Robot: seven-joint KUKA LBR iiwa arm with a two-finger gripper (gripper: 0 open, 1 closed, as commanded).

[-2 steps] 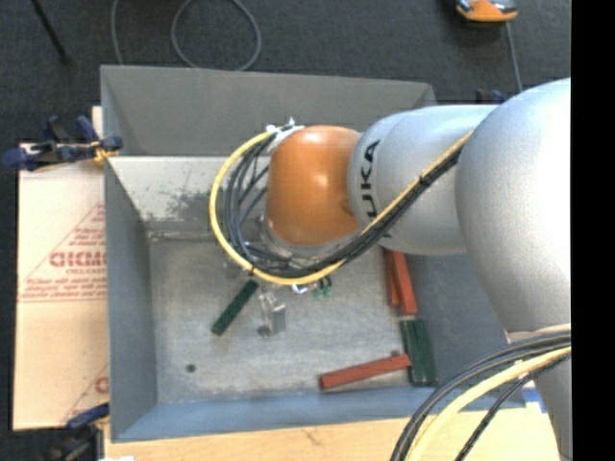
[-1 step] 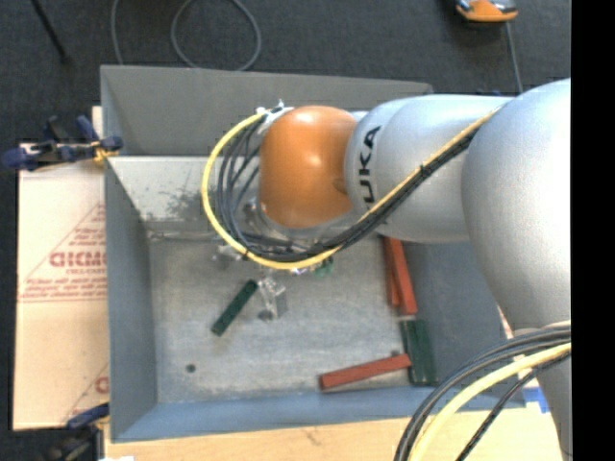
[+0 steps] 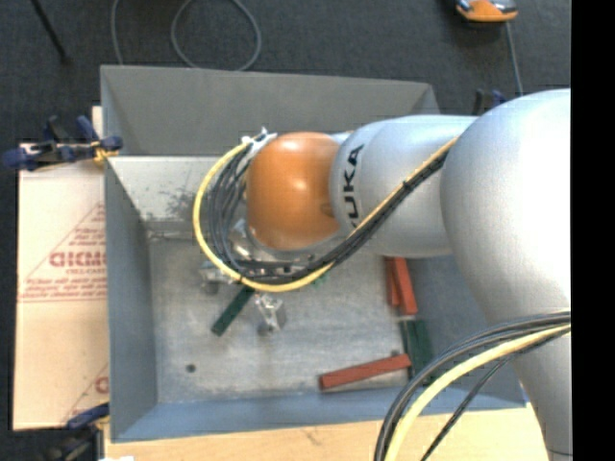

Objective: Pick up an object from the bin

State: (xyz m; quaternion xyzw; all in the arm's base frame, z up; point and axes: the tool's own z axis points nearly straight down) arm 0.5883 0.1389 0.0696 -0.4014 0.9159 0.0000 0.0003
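Arm in the camera view comes in from 3 o'clock, and its orange cover [image 3: 288, 190] hangs over the bin [image 3: 130, 286] a little to 10 o'clock of the floor's middle, ringed by looped cables [image 3: 204, 221]. Below the cover the hand [image 3: 240, 296] is down near the bin floor. Its two metal fingers [image 3: 270, 315] stand spread apart, one at 10 o'clock and one at 4 o'clock of a dark green bar [image 3: 229, 313], which lies slantwise on the floor between them. The hand looks open and astride this bar, not yet clamped on it, and whether the fingertips touch the floor I cannot tell. The step in hand seems to be the closing. To do it well, the fingers should meet the bar across its narrow width near its middle. They should sit low enough to catch its sides, and the pinch should be square so the bar does not swivel out. The lift should then go straight up, clear of the wall at 9 o'clock. By count there are two dark green bars. One is under the hand and the other green bar [image 3: 418, 346] lies at 4 o'clock of the floor, close to the arm. There are also two red bars, an upright red bar [image 3: 402, 284] at 3 o'clock and a long red bar [image 3: 365, 373] along the 5 o'clock edge. Both lie well apart from the hand.
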